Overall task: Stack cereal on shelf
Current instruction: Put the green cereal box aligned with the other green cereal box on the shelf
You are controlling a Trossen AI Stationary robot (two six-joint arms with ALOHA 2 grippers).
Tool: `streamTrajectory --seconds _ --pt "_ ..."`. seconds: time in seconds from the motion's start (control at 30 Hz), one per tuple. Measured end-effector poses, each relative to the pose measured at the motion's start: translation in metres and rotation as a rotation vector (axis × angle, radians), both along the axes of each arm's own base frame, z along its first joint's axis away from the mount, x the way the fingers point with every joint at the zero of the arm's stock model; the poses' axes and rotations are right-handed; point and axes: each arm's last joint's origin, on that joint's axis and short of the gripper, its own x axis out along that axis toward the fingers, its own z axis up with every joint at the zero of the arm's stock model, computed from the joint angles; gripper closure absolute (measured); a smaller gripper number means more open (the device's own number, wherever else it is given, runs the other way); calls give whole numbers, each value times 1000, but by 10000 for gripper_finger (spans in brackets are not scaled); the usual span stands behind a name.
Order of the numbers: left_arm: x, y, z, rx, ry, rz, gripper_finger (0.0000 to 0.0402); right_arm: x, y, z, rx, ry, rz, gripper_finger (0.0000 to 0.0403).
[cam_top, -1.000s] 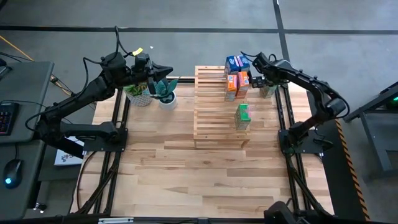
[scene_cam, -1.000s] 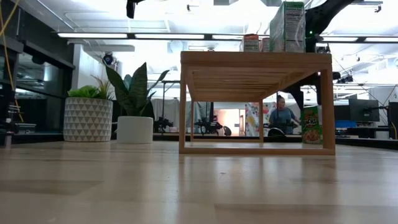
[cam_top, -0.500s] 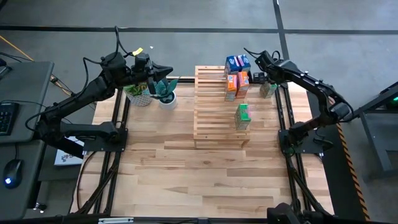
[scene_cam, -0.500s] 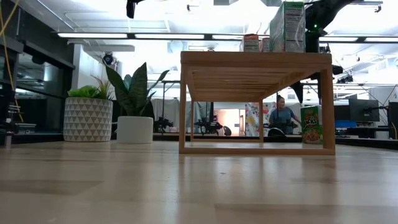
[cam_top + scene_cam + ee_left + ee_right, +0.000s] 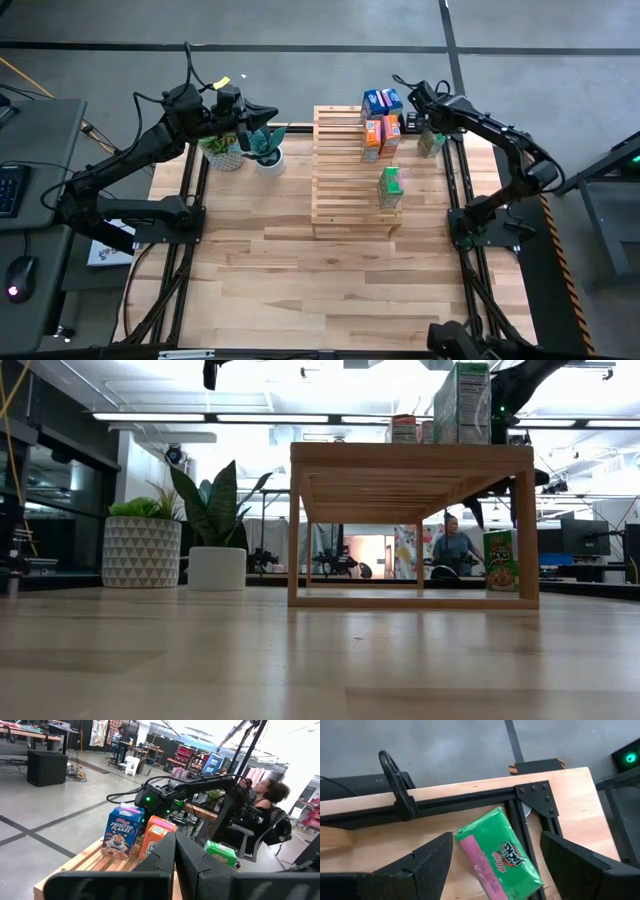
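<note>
Green cereal box [image 5: 500,855] below wide-open, empty right hand [image 5: 495,862]

We see the shelf [image 5: 355,170] at the table's [image 5: 300,290] far centre, four cereal boxes [image 5: 380,120] at its far right end, one [image 5: 391,187] nearer along that edge; another box [image 5: 431,144] lies beside it, right; two potted plants [image 5: 245,150] stand left

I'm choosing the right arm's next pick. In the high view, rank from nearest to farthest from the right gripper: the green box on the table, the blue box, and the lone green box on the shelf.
From the right gripper:
1. Green box on the table, by the right frame rail, beside the shelf.
2. Blue box, at the shelf's far right corner; clearly farther than the first.
3. Lone green box, mid-shelf on the right edge.
</note>
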Motion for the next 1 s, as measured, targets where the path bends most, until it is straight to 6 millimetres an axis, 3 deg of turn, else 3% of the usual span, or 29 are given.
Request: streamTrajectory --seconds 0.4,1.0 --pt "0 0 0 -24 -7 0 402 -1 -5 1 7 -64 -45 109" --pt "0 0 0 -26 -7 0 402 3 -2 -19 148 120 35 110"
